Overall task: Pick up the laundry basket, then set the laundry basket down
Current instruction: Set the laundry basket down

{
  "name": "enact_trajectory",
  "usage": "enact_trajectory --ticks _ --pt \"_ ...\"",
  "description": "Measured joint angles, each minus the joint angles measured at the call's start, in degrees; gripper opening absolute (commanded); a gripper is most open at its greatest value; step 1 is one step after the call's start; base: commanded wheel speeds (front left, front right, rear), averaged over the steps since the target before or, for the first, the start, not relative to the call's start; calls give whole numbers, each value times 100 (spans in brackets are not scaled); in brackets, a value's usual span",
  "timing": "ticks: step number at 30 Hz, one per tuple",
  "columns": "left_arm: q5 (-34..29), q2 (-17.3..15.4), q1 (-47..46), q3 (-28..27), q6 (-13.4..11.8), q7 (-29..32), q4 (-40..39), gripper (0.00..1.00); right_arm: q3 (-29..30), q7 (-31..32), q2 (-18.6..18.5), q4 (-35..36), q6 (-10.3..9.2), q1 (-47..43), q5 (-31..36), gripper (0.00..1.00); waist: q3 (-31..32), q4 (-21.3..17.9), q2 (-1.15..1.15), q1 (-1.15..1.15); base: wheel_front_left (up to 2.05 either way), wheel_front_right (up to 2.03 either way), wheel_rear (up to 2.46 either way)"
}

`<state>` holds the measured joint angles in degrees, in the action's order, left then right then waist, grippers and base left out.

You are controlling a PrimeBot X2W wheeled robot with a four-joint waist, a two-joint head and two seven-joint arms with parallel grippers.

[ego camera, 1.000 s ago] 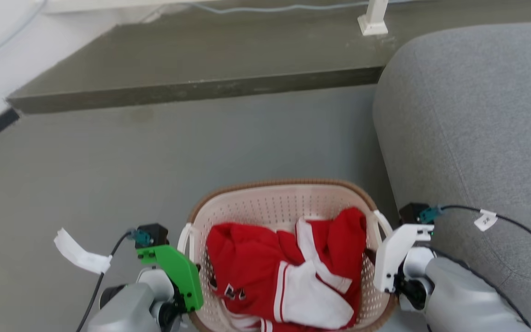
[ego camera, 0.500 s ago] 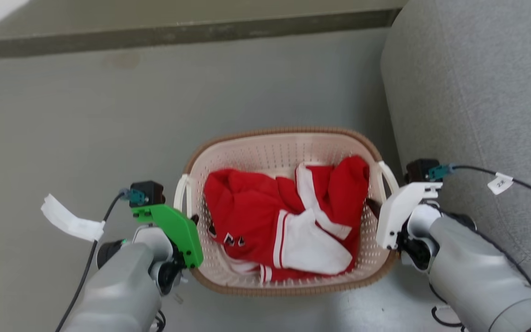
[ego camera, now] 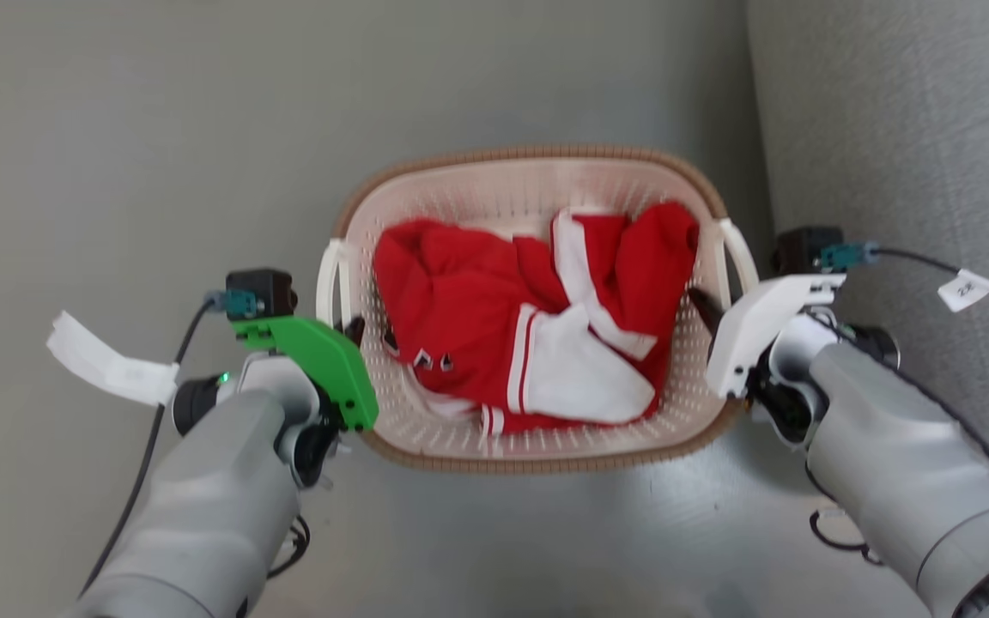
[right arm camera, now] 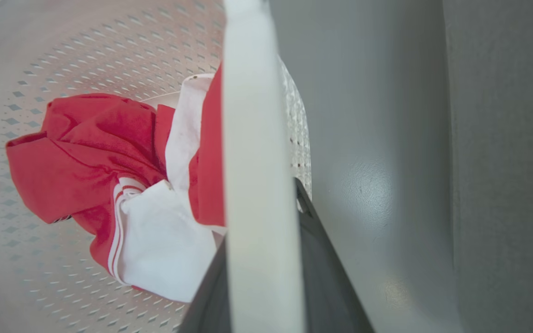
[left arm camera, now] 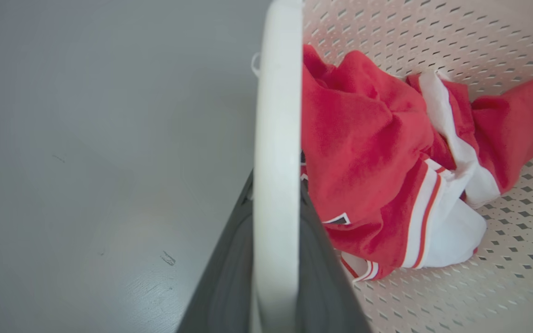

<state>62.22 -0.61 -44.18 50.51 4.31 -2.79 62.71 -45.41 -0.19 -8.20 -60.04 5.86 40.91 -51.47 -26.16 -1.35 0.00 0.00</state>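
The laundry basket (ego camera: 529,156), cream and perforated with a brown rim, is in the middle of the head view with a red and white garment (ego camera: 494,318) inside. My left gripper (ego camera: 350,330) is shut on the basket's left white loop handle (ego camera: 329,283). In the left wrist view that handle (left arm camera: 275,138) runs between the dark fingers (left arm camera: 229,268). My right gripper (ego camera: 700,305) is shut on the right handle (ego camera: 739,253). The right wrist view has this handle (right arm camera: 252,115) clamped between its fingers (right arm camera: 336,282).
A grey sofa (ego camera: 907,129) stands close against the basket's right side, right behind my right arm. Smooth grey floor (ego camera: 117,129) spreads to the left and ahead. Cables with white tags (ego camera: 100,369) trail from both wrists.
The head camera has tilted down, so the dark step at the back has left the picture and the basket sits higher and larger. Both grippers stay shut on the handles.
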Motion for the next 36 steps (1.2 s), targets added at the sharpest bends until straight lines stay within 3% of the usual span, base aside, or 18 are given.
enact_trajectory --ticks 36 --pt "-99 12 -1545 -13 -149 -740 -30 0 -5 -795 -283 112 9 1440 -2 0 -2527 49 0 1 0 0 0"
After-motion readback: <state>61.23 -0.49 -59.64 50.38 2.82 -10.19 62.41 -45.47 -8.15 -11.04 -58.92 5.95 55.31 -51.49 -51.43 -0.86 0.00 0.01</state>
